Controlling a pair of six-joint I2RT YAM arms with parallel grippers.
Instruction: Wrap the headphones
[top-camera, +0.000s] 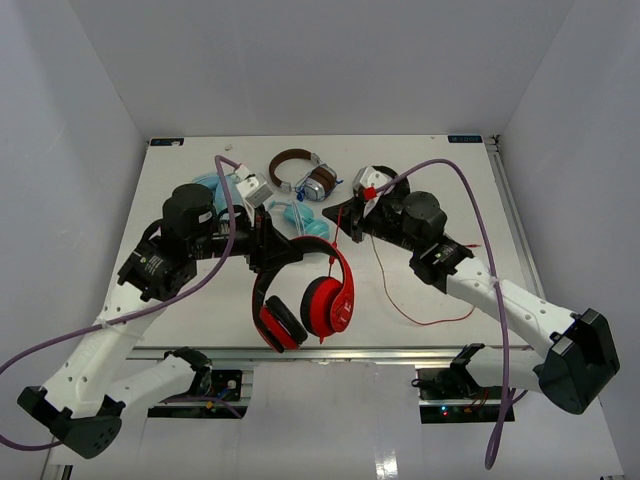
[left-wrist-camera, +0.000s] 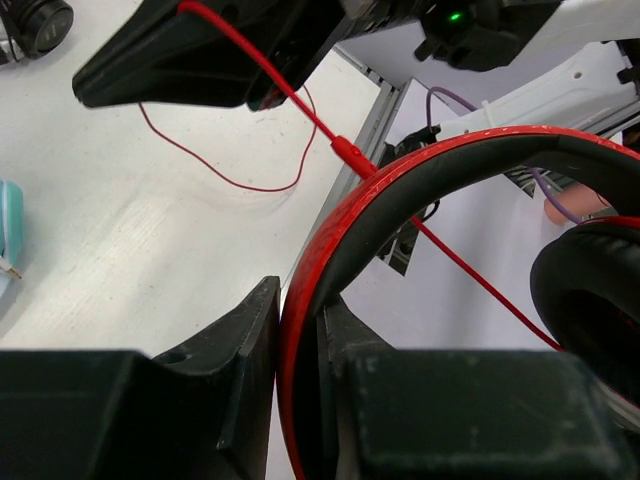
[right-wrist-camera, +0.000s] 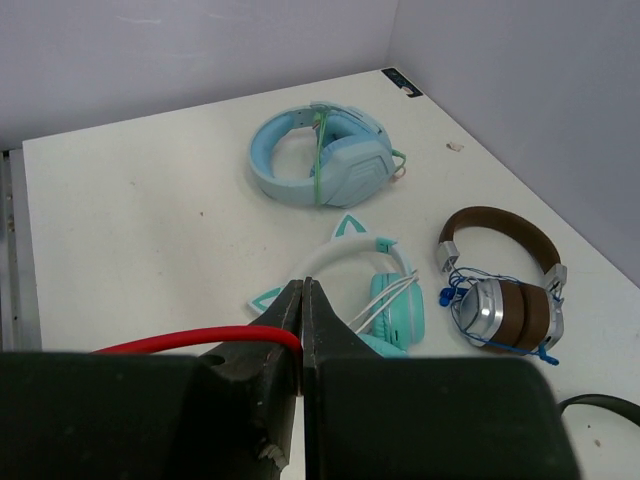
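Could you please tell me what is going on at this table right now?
The left gripper clamps the red headphones by the headband, up in the air above the table. The right gripper pinches their thin red cable, which runs taut between the two; the rest lies loose on the table. No wrapped turns show yet. Four other headsets lie farther back.

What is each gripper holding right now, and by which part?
Left gripper grips the headphones by the headband; right gripper pinches their red cable.
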